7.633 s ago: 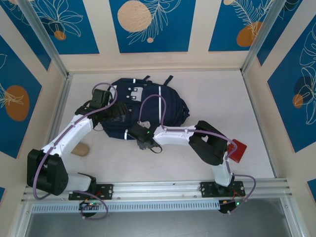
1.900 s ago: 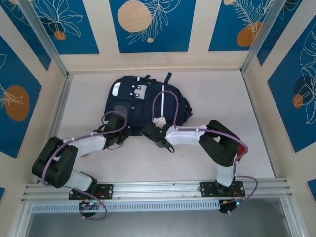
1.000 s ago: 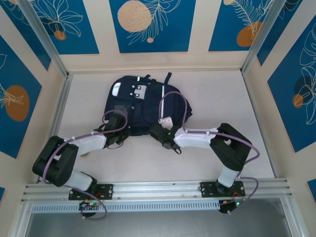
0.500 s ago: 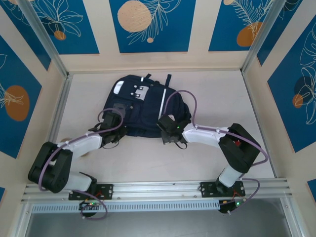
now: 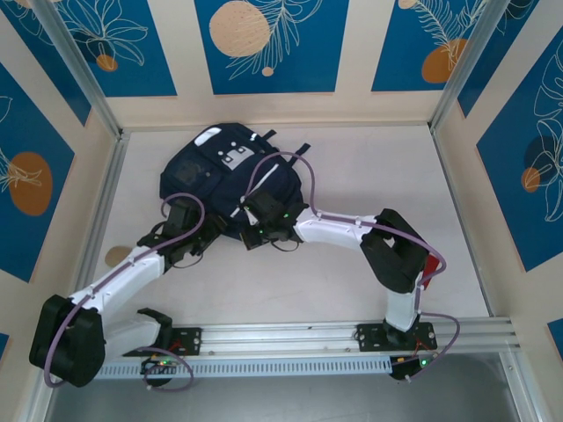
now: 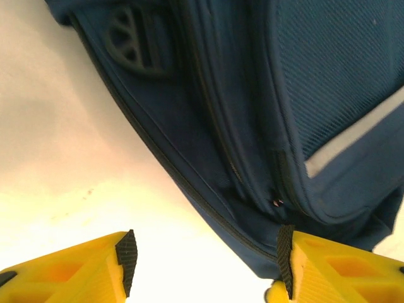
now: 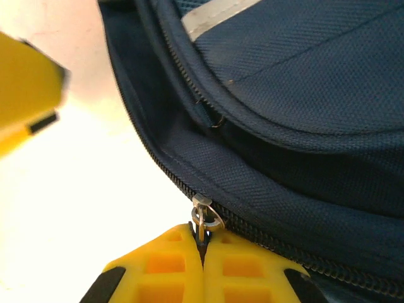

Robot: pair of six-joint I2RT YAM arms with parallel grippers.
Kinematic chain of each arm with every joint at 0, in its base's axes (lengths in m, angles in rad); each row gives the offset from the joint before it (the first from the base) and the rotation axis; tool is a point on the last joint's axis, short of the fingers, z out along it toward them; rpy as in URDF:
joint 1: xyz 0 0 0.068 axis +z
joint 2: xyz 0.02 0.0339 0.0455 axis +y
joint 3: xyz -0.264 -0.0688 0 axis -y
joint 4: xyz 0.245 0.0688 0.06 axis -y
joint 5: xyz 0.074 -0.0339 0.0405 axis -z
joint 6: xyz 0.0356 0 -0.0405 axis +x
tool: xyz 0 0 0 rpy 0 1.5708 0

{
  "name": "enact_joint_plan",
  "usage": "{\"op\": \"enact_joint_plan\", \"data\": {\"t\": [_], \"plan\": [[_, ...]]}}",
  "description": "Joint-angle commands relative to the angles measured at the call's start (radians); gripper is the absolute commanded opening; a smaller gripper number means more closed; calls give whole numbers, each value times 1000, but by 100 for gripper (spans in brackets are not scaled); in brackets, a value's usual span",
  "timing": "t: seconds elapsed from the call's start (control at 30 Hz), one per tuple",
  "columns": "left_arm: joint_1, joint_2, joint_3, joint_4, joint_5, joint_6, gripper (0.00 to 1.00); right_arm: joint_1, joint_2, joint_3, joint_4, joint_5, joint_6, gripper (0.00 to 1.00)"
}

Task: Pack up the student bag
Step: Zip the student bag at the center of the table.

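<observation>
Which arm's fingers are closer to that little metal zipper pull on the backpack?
Right. The right fingers pinch the zipper pull; the left fingers stand open at the student bag's edge.

Navy student bag (image 5: 201,171) with white stripes, grey patch; yellow-fingered left end effector (image 6: 205,268) and right end effector (image 7: 202,252); cream tabletop (image 5: 369,176).

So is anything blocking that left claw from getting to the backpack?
Nothing visible does. The open left gripper sits right at the student bag's lower edge, with bare table beneath it.
</observation>
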Motion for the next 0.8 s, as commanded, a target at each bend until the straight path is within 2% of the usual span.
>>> {"op": "enact_joint_plan", "data": {"t": [0.0, 0.2, 0.47, 0.53, 0.63, 0.77], "plan": [[7, 28, -17, 82, 86, -55, 62, 10, -9, 39, 54, -52, -9, 0], [2, 83, -31, 141, 40, -89, 60, 38, -29, 10, 25, -50, 10, 0], [-16, 162, -76, 232, 34, -157, 56, 68, -45, -25, 9, -43, 57, 0], [-17, 185, -77, 253, 32, -166, 52, 75, -44, -28, 7, -45, 63, 0], [-17, 198, -74, 259, 7, -166, 38, 85, -48, -29, -15, -21, 72, 0], [-17, 199, -61, 223, -44, -134, 21, 96, -67, -44, -113, 92, 93, 0]]}}
